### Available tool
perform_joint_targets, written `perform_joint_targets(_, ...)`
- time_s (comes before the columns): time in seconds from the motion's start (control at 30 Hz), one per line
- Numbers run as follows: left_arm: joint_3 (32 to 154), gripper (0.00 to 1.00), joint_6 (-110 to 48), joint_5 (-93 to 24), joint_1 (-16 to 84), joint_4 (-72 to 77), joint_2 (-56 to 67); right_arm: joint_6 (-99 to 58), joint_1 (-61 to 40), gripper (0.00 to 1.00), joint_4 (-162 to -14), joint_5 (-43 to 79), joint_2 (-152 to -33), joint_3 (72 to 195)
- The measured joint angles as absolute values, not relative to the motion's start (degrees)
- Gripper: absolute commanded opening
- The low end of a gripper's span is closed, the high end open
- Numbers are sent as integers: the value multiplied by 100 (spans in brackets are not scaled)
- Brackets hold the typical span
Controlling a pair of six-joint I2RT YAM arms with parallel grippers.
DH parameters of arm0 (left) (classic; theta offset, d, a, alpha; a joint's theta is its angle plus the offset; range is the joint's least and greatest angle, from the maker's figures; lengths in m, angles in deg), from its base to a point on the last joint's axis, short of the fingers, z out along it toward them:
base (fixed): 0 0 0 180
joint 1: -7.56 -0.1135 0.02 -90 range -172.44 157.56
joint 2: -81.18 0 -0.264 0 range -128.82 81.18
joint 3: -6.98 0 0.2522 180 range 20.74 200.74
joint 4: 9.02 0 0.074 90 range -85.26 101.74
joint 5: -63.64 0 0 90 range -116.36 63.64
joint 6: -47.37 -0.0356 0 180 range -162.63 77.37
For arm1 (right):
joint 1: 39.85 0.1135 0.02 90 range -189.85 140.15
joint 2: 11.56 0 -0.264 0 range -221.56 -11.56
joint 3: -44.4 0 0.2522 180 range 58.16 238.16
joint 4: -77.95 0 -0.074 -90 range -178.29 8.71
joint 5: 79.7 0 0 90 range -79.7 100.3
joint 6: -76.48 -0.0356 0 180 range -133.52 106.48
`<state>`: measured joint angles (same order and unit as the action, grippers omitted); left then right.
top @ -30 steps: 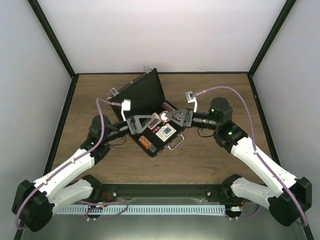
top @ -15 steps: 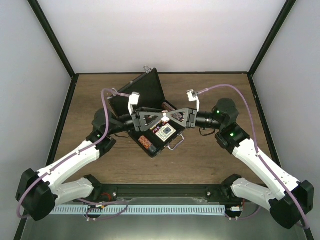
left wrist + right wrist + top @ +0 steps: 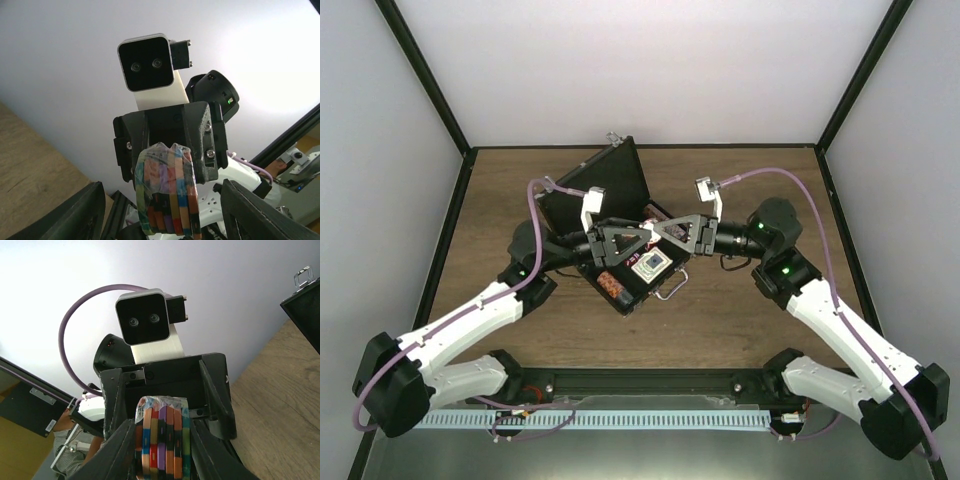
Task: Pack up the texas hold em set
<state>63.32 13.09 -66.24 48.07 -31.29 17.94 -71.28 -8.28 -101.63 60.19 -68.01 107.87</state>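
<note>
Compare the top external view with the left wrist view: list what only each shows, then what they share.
Only top external: the open black case, with a card deck and brown-red chips inside it, and both arms whole. Only left wrist: the multicoloured stripes and clear wrap of the wrapped chip stack. Both: the right gripper holding that stack, and the left gripper facing it with its fingers spread wide.

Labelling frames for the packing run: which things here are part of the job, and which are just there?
Part of the job:
- black case, open
- card deck in it
- brown-red chips in it
- wrapped stack of coloured chips, held by the right gripper
- left gripper, open, facing it

Just there:
- wooden table
- purple cables
</note>
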Motion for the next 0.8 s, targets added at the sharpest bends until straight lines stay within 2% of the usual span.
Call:
perform_joint_targets(0.17, 6206, 55, 1524, -6596, 4807, -3581, 1794, -7170, -828, 19, -10187, 6021, -6737, 10787)
perform_joint_targets(0.33, 6184, 50, 1664, -6585, 4807, -3750, 1794, -7237, -828, 19, -10231, 6021, -6718, 10787)
perform_joint_targets(0.8, 6184, 55, 1841, -6633, 4807, -3879, 1624, -7296, -828, 19, -10336, 6032, -6718, 10787)
